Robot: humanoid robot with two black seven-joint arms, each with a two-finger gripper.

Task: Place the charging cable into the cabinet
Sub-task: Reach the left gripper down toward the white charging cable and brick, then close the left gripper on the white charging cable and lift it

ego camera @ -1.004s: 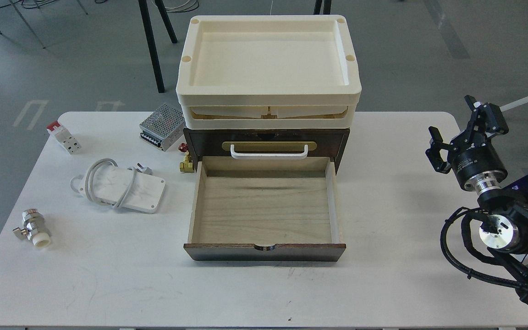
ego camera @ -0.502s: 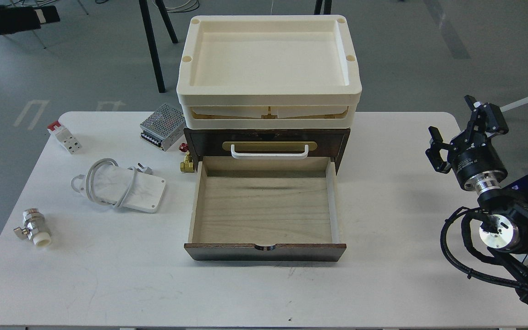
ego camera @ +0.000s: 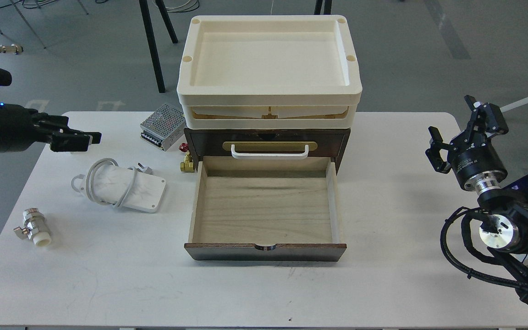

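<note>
The charging cable [ego camera: 131, 190], a flat white block with a white cord looped around it, lies on the white table [ego camera: 108, 275] left of the cabinet. The dark-brown cabinet [ego camera: 339, 142] stands at the middle back, with its lower drawer [ego camera: 264, 253] pulled out and its pale wood inside bare. My left gripper [ego camera: 78, 136] has come in from the left, hovers above and behind-left of the cable, points right, and looks open and empty. My right gripper [ego camera: 454, 118] is open and empty over the table's right edge.
Cream trays [ego camera: 268, 96] are stacked on the cabinet. A perforated metal power-supply box [ego camera: 163, 124] and a brass valve [ego camera: 186, 164] sit left of the cabinet. A silver valve fitting [ego camera: 32, 228] lies at the front left.
My left arm has come into view from the left and its gripper now hangs over the table's back left, above the cable. The right arm, the cable and the drawer have not moved.
</note>
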